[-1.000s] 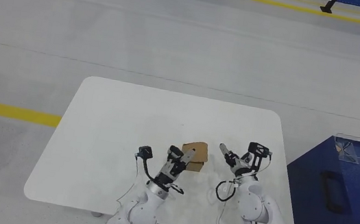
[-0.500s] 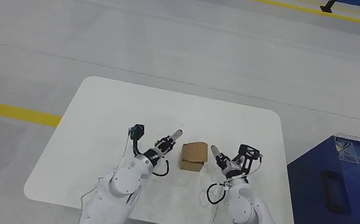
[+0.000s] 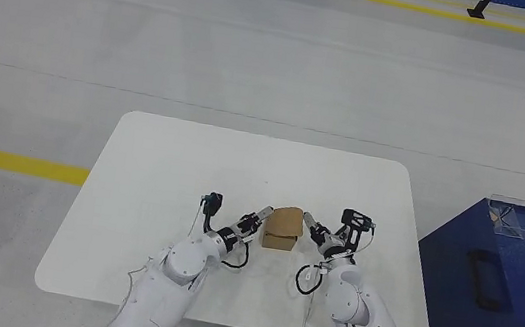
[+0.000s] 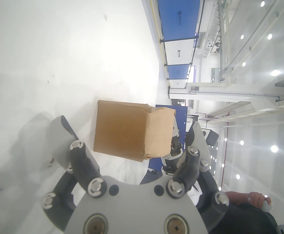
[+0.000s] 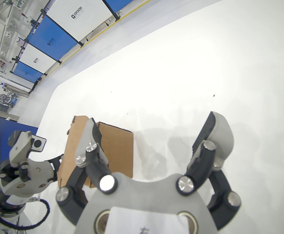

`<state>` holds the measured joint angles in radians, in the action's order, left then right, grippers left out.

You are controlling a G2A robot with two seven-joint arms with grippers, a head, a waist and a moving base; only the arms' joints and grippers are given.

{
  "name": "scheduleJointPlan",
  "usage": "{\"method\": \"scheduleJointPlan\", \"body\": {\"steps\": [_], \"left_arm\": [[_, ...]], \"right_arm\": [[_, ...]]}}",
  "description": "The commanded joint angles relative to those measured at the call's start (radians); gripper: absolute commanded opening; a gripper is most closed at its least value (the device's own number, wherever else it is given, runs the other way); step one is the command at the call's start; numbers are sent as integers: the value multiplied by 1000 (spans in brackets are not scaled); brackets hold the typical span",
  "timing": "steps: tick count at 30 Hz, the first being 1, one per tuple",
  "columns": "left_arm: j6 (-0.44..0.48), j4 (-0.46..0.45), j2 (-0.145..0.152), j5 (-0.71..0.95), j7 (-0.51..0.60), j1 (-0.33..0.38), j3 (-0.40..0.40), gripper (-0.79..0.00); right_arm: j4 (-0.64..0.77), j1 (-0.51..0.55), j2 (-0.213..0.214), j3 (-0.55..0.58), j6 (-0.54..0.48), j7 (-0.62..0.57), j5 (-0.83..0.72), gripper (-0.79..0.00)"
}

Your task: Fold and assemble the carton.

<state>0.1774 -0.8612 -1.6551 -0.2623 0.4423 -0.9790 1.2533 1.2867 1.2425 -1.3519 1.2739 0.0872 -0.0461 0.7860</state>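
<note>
Left claw (image 3: pixel 257 219) and right claw (image 3: pixel 314 225) are being held wide open, gripping nothing, just beside opposite sides of the carton (image 3: pixel 283 229), which is being borne by the counter (image 3: pixel 171 166). Folding is being judged largely done: a box shape is showing, and only final pressing seems left.

**Top view.** You could not tell whether the left gripper (image 3: pixel 257 219) or the right gripper (image 3: pixel 312 225) touched the carton (image 3: pixel 283 229). The fingertips were too small to separate from its walls.

**Left wrist view.** The carton hid most of the right gripper behind it (a dark part showed past one corner). The carton's underside and far faces were turned away from you.

**Right wrist view.** One of the right gripper's fingers (image 5: pixel 94 133) covered part of the carton's near face. The gripper's body hid the corner below it, and the picture's edge cut off the left arm.
</note>
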Motion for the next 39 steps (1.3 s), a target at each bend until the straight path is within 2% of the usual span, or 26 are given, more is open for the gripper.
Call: {"method": "scheduleJointPlan", "body": {"steps": [1, 5, 8, 11, 12, 14, 18, 29, 30, 31, 35, 37, 39], "left_arm": [[8, 34, -4, 7, -6, 14, -14, 0], [43, 79, -12, 31, -14, 35, -38, 0], [74, 100, -16, 42, -17, 42, -55, -49], [92, 111, -19, 64, -9, 45, -64, -58], [99, 113, -19, 71, -6, 43, -66, -92], [116, 111, -21, 103, 28, 37, -72, -114], [131, 105, -22, 110, 38, 30, -85, -99], [131, 87, -14, 111, -3, 11, -91, -123], [126, 91, -14, 111, -4, 12, -93, -135], [125, 93, -14, 112, -5, 13, -95, -182], [128, 106, -16, 139, -3, 18, -98, -194], [130, 112, -16, 148, -1, 21, -100, -249], [131, 120, -16, 149, -2, 25, -104, -234]], "right_arm": [[2, -1, 0, 2, 0, 2, 1, 0], [11, 1, 1, 16, -3, 8, -3, 0], [17, 3, 3, 31, -6, 3, -7, 0], [22, 7, 4, 40, -7, -1, -2, 0], [24, 8, 5, 41, -7, -2, 0, 0], [28, 10, 5, 44, -6, -2, 8, 0], [36, 13, 7, 52, -2, -4, 17, 0], [23, 8, 5, 34, -9, -1, 69, 0], [21, 8, 5, 32, -10, 1, 74, 0], [18, 8, 4, 30, -10, 1, 75, 0], [12, 6, 2, 22, -14, -2, 78, 0], [9, 5, 1, 18, -17, -4, 78, 0], [6, 3, 0, 17, -29, -9, 64, 0]]}}
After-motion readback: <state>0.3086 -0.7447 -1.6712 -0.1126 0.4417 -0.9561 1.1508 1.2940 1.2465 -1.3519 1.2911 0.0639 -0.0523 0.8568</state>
